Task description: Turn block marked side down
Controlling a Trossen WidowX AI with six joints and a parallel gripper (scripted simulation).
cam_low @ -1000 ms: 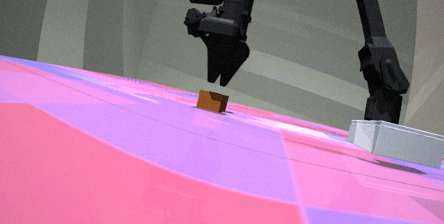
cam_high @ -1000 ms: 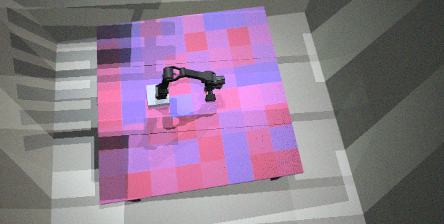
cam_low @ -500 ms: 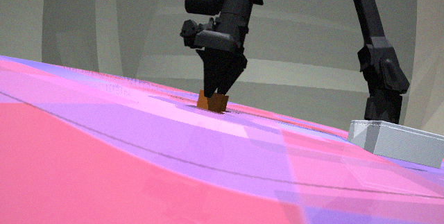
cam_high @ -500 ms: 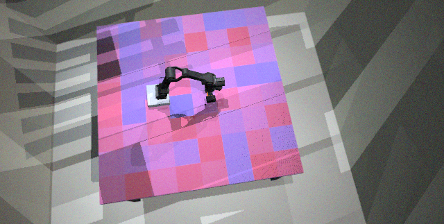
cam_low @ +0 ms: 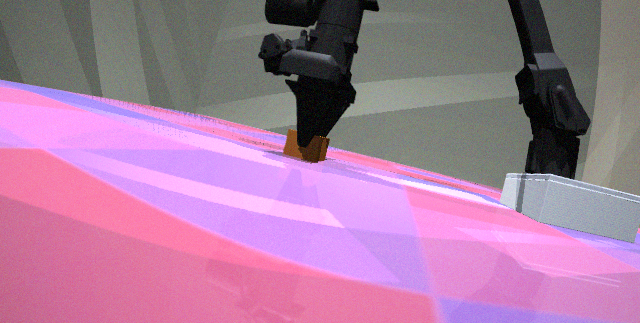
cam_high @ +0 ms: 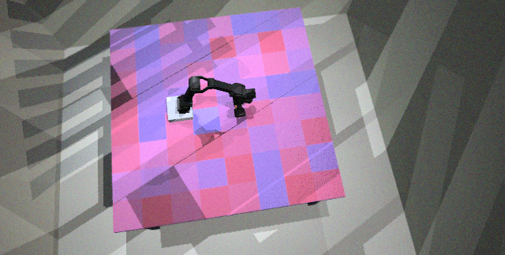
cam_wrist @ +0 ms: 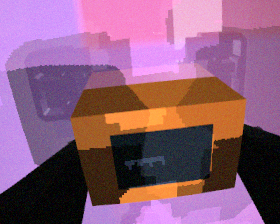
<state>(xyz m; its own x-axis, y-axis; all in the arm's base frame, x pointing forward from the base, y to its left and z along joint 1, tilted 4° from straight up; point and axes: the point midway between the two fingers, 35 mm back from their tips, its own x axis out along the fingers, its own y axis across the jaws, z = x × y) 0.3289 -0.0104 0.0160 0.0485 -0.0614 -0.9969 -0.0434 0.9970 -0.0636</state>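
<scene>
The orange block [cam_high: 236, 107] [cam_low: 318, 151] [cam_wrist: 157, 99] rests on the pink and purple table [cam_high: 245, 176] [cam_low: 150, 203]. Its marked side, a dark square patch [cam_wrist: 160, 156], faces up toward the wrist camera. My gripper [cam_high: 238, 111] [cam_low: 307, 142] [cam_wrist: 157, 139] points straight down over the block. Its two black fingers sit against the block's left and right sides at table level, shut on it. The block's lower faces are hidden.
The arm's white base plate [cam_high: 173, 112] [cam_low: 565, 203] lies on the table to the left of the block in the top view. The table edges are far from the block on all sides.
</scene>
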